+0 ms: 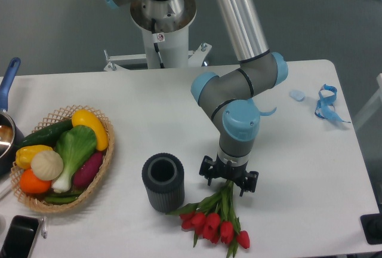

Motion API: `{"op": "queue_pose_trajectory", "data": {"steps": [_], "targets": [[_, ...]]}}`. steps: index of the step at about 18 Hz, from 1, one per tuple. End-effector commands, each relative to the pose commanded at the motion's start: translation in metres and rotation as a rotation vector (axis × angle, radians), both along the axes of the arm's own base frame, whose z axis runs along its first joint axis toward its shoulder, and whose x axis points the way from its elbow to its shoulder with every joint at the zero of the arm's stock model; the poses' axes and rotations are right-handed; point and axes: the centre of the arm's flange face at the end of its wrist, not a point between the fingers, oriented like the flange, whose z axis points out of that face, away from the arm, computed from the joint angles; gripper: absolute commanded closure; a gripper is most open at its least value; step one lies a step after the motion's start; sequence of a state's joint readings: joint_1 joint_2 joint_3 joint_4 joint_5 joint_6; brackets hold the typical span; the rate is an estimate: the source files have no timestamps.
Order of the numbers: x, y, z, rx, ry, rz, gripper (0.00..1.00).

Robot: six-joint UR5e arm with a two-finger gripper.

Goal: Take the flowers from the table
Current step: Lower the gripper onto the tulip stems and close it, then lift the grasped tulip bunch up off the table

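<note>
The flowers [213, 223], a bunch of red tulip buds with green stems and leaves, lie on the white table [298, 162] near its front edge, buds toward the front. My gripper [228, 185] points down directly over the stem end of the bunch. The stems run up between the fingers, which are visible below the wrist. The jaws are not closed on the stems.
A dark grey ribbed cylinder cup [162, 182] stands just left of the flowers. A wicker basket [101, 168] of produce sits at the left, with a pot [7, 123] and a phone [18, 235] beyond it. A blue ribbon [327, 104] lies at the back right.
</note>
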State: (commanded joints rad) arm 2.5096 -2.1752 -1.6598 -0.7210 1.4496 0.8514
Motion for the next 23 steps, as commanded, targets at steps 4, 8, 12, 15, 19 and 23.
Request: {"op": "queue_pose_trajectory", "data": {"steps": [4, 8, 12, 15, 19, 23], "targets": [[-0.002, 0.000, 0.004, 0.004, 0.006, 0.008, 0.54], [-0.006, 0.004, 0.013, 0.017, 0.021, 0.008, 0.66], [-0.008, 0.005, 0.020, 0.027, 0.030, 0.007, 0.72], [-0.018, 0.010, 0.042, 0.055, 0.065, 0.010, 0.79], [-0.023, 0.005, 0.084, 0.097, 0.119, 0.012, 0.80], [-0.035, 0.001, 0.172, 0.261, 0.181, 0.014, 0.79]]}}
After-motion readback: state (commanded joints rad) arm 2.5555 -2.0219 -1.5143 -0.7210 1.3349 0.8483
